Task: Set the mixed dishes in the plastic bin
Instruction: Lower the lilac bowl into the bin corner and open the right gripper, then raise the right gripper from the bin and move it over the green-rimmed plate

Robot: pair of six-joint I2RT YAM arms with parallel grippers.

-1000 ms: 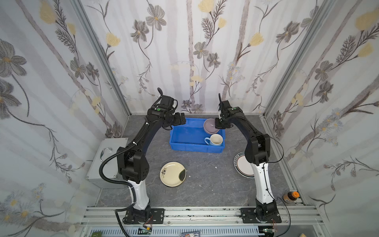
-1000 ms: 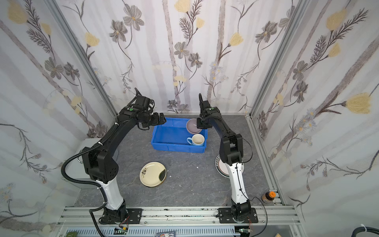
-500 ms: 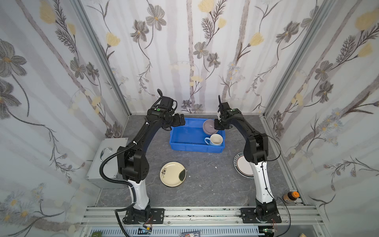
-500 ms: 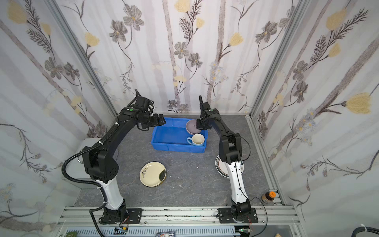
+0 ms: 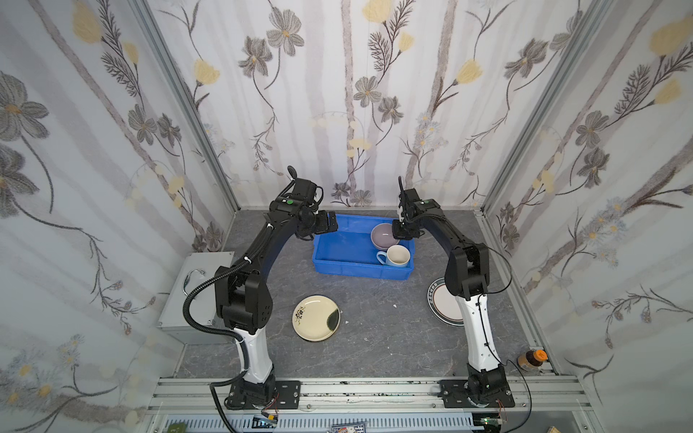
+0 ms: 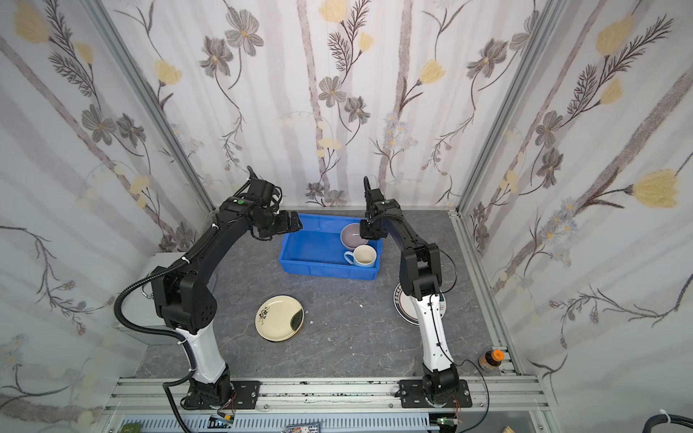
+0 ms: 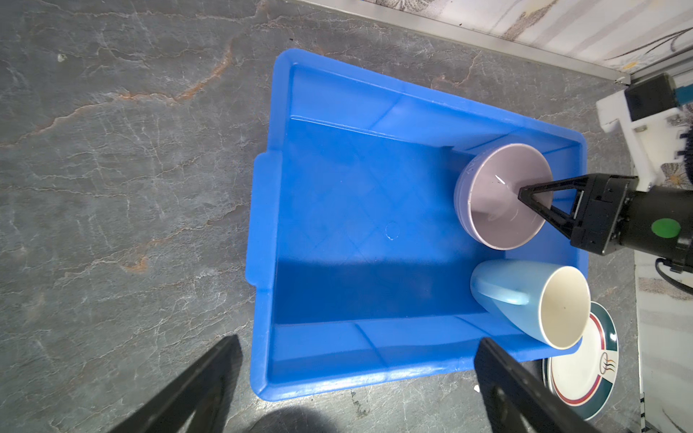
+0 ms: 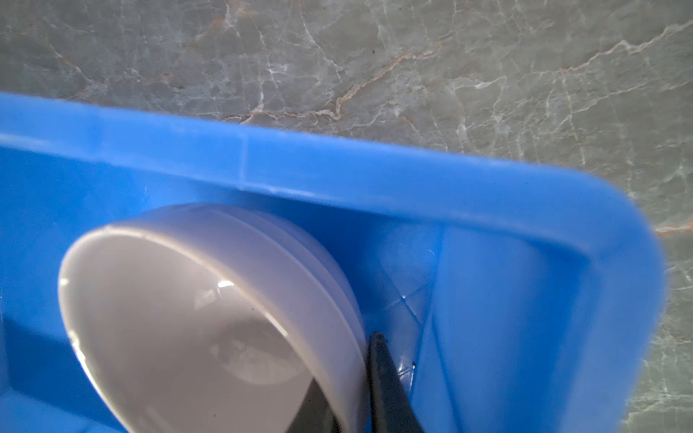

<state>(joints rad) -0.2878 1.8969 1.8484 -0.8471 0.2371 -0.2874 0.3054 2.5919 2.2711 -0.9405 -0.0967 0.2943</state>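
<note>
Half the plastic bin (image 7: 356,243) open; bowl (image 7: 487,195), mug (image 7: 506,296) along edge.

walls (image 5: 337,93): floral wallpaper | floor (image 5: 375,337): grey veined stone | left side: silver metal case (image 5: 210,262)

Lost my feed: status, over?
Left hand open by bin. Right hand pinching bowl rim in bin, beside mug. Cream plate, rimmed plate outside. Nothing blocking.
</note>
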